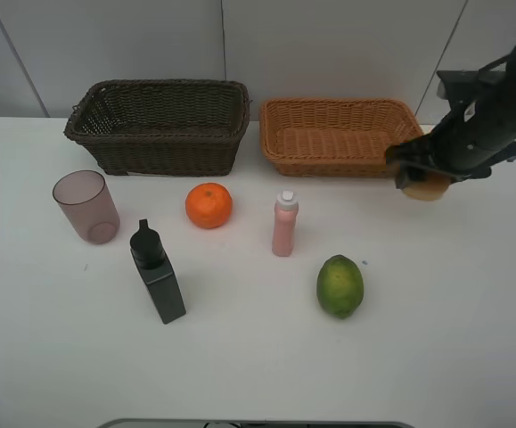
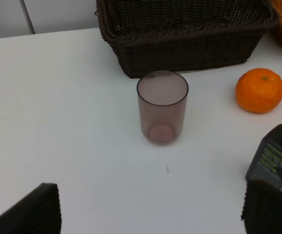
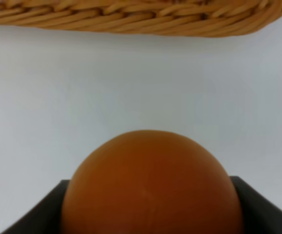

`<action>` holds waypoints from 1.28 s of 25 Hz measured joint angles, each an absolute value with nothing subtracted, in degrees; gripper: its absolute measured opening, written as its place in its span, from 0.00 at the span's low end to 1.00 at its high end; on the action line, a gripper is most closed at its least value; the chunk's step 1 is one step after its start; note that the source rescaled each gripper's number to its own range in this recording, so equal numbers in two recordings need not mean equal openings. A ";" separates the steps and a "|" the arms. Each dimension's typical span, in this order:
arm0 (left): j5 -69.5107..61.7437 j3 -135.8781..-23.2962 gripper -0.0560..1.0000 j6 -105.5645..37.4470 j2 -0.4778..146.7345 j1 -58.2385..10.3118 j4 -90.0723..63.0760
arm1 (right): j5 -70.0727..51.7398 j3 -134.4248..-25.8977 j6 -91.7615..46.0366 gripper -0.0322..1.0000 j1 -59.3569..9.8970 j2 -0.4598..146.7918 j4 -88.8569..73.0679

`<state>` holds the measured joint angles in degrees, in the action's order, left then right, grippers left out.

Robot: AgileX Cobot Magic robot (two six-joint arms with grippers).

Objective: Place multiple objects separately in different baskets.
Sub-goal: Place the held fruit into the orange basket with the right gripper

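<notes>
One peach (image 1: pixel 427 191), too round to show a long axis, is sitting clamped in the right gripper (image 1: pixel 424 180), just beside the tan basket's (image 1: pixel 284 143) right front corner. The pink bottle (image 1: pixel 284 227) and cup (image 1: pixel 86 207) are standing upright on the table (image 1: pixel 436 348), and the green fruit (image 1: pixel 340 285) is lying lengthwise towards the baskets. The left gripper (image 2: pixel 150 214) is gaping wide, holding nothing, facing the cup.

The deep dark brown basket (image 1: pixel 159 152) and the shallower tan basket (image 1: pixel 329 165) stand side by side. In front of them, all apart, are the upright pinkish cup (image 1: pixel 86 207), the orange (image 1: pixel 208 205), the pink bottle (image 1: pixel 284 225), the black bottle (image 1: pixel 158 275) and the green fruit (image 1: pixel 340 285). The peach (image 1: pixel 427 189) is clamped in the right gripper (image 1: pixel 421 178), just beside the tan basket and perhaps off the table.
</notes>
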<state>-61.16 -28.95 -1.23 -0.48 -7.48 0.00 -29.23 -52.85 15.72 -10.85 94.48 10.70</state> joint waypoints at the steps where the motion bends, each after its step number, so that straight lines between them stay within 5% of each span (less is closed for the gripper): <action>1: -61.16 -28.95 0.96 -1.23 -0.48 -7.48 0.00 | -31.88 -54.27 15.27 0.44 -10.85 93.83 10.70; 12: -61.16 -28.95 0.96 -1.23 -0.48 -7.48 0.00 | -46.25 -74.44 8.26 0.44 -11.49 97.18 10.65; 24: -61.16 -28.95 0.96 -1.23 -0.48 -7.48 0.00 | -55.32 -101.97 5.52 0.44 -11.49 118.68 7.75; 32: -61.16 -28.95 0.96 -1.23 -0.48 -7.48 0.00 | -58.24 -111.10 5.52 0.44 -11.49 128.91 1.21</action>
<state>-61.16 -28.95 -1.23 -0.48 -7.48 0.00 -58.24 -111.10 5.52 -11.49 128.91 1.21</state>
